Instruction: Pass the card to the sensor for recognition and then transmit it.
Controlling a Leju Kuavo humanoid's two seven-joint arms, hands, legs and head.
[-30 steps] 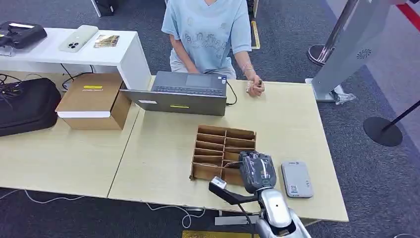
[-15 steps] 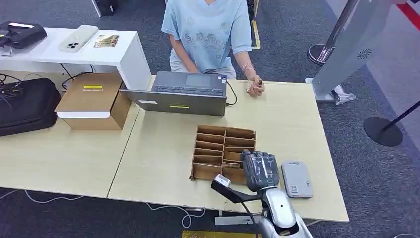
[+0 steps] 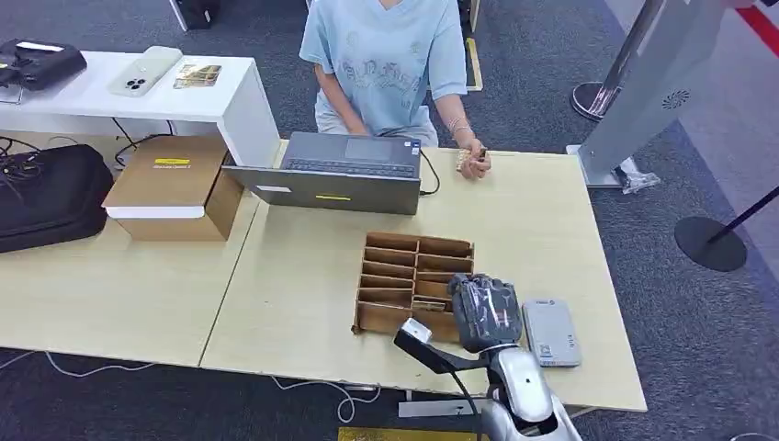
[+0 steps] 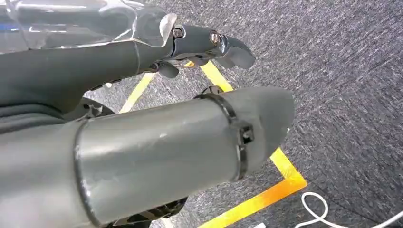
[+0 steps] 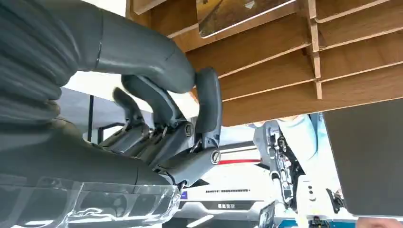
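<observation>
Wide pale surface [image 3: 303, 303], wooden slotted organiser [image 3: 404, 280] near its 5 o'clock edge, grey sensor [image 3: 550, 332] just beside at 3 o'clock. Right robot hand [image 3: 484, 312] over the organiser's near-right slots, fingers apart, grasping nothing. Card [image 5: 237, 12] upright in a slot: probably light, stiff, slick; best pinched by the exposed top edge. Left robot hand [image 4: 190, 118] hanging over carpet, state unclear.

A brown cardboard divider tray [image 3: 404, 271] sits on a pale beige wooden table [image 3: 542, 230]. The flat grey rectangular sensor pad [image 3: 550, 333] is paler than the dark grey ribbed right hand [image 3: 484, 312]. A dark grey open laptop [image 3: 344, 170] carries a small yellow strip. The person's short-sleeved shirt [image 3: 386, 60] is light blue with faint print. A tan cardboard box [image 3: 174, 188] bears a yellow label. The carpet floor [image 4: 332, 71] is speckled dark grey, crossed by yellow tape lines [image 4: 256, 199].
</observation>
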